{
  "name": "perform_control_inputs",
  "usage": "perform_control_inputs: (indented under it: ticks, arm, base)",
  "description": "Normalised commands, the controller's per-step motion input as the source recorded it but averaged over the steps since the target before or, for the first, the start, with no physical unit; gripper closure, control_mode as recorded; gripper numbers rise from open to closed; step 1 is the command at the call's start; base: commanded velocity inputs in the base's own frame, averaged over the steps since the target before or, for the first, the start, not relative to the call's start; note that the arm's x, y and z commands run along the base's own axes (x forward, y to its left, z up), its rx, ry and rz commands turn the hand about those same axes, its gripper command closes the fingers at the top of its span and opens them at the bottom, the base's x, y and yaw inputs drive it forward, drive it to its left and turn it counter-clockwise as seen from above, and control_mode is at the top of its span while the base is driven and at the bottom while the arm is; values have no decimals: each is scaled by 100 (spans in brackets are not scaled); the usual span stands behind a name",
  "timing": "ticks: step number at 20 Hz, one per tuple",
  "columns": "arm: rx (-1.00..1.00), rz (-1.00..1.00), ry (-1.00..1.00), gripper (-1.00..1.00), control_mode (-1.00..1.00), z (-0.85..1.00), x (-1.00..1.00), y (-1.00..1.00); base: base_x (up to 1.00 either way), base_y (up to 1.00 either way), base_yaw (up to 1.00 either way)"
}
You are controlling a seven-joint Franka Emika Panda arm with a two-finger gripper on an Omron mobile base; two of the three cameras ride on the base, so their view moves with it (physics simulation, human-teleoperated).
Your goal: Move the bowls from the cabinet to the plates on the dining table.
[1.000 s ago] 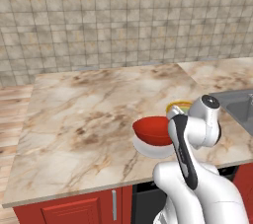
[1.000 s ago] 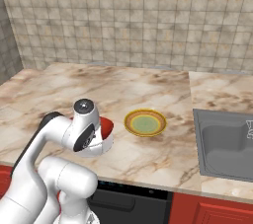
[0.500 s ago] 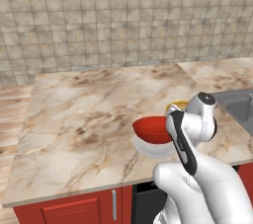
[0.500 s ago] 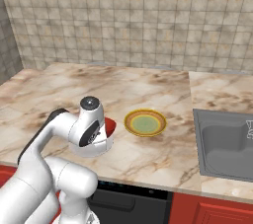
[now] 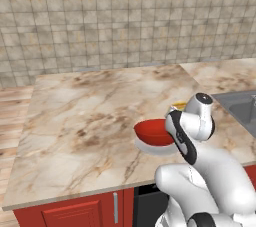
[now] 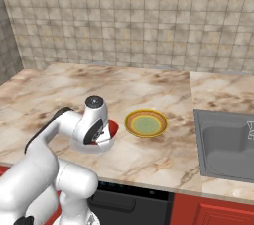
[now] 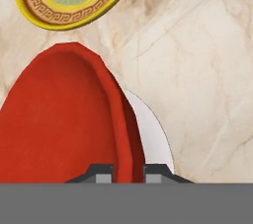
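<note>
**Red bowl over white plate, gripper clamped on its rim**

Beige tiles back the marble surface [image 5: 85, 116] you are working over, with red cupboard fronts [image 5: 75, 213] below its front edge and a steel sink [image 6: 228, 144] set in at the right. Your gripper [image 7: 127, 171] is nearly closed on the rim of the red bowl [image 5: 152, 131], one finger [image 7: 101, 173] inside the bowl and the other outside, as your hand view shows. That bowl sits over the white plate [image 7: 153, 134], whose pale edge shows past the bowl's side in the hand view and under it in the left base view; whether bowl and plate are touching you cannot tell from these angles. Just beside them lies the yellow-rimmed plate [image 6: 145, 123] with its pale green centre, flat on the marble between the bowl and the sink. From the right base view, your arm's wrist covers most of the bowl, leaving a red sliver beside it.
</note>
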Motion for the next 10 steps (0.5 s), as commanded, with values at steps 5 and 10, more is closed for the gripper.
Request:
perform_control_inputs:
  ticks: [5, 10]
  arm:
    - [-1, 0, -3, 100, -100, -26, 10, 7]
    - [-2, 0, -9, 100, -100, -12, 0, 18]
  base:
    - [0, 0, 0]
    - [0, 0, 0]
